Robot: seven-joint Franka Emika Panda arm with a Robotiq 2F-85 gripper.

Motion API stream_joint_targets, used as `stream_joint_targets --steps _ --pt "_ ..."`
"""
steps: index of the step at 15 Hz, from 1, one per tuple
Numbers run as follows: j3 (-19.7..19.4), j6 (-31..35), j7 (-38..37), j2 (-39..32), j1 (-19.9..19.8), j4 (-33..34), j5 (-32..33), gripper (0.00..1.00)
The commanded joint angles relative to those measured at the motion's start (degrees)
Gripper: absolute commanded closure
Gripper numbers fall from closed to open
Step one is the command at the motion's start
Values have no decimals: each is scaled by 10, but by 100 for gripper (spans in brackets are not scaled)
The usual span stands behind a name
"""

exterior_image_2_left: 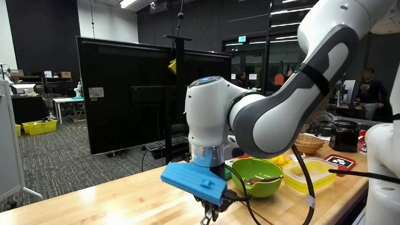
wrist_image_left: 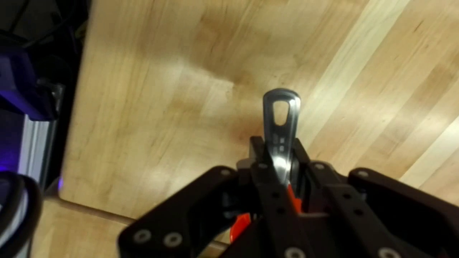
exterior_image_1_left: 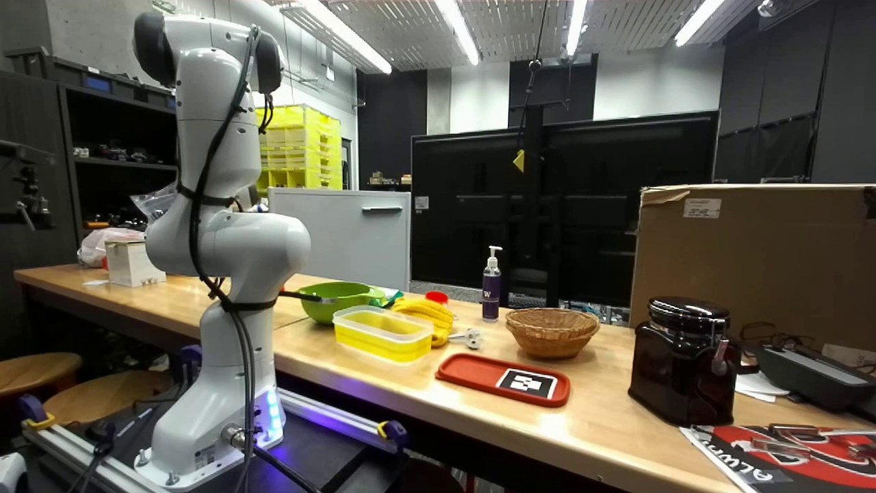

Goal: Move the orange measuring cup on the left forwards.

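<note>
The orange measuring cup has a flat metal handle with a slot at its end. In the wrist view the handle sticks out between my fingers, and the orange cup part is mostly hidden behind them. My gripper is shut on the handle. In an exterior view my gripper points down low over the wooden table, with the metal handle at its fingertips and a small bit of orange beside it. The cup does not touch the table. The gripper is hidden in the exterior view with the arm's base.
A green bowl with a spoon stands close beside the gripper. A yellow container, a yellow cloth, a basket, a red tray and a pump bottle stand further along the wooden table. The table's edge shows in the wrist view.
</note>
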State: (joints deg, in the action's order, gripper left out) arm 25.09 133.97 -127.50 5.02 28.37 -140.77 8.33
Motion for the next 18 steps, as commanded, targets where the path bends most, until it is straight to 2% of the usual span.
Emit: stream_joint_targets --steps 1,9,10,11,13,18 --pt "21 -31 -93 51 -7 -46 -42 96" --pt "40 -95 -262 73 -4 -68 -180 96" --pt "72 -108 -225 106 -60 -86 -217 96" --pt "74 -111 -224 105 -64 -86 -232 96" --pt "102 -111 -218 115 -103 -92 -257 96" --pt "178 -85 -217 121 -184 -100 -247 96"
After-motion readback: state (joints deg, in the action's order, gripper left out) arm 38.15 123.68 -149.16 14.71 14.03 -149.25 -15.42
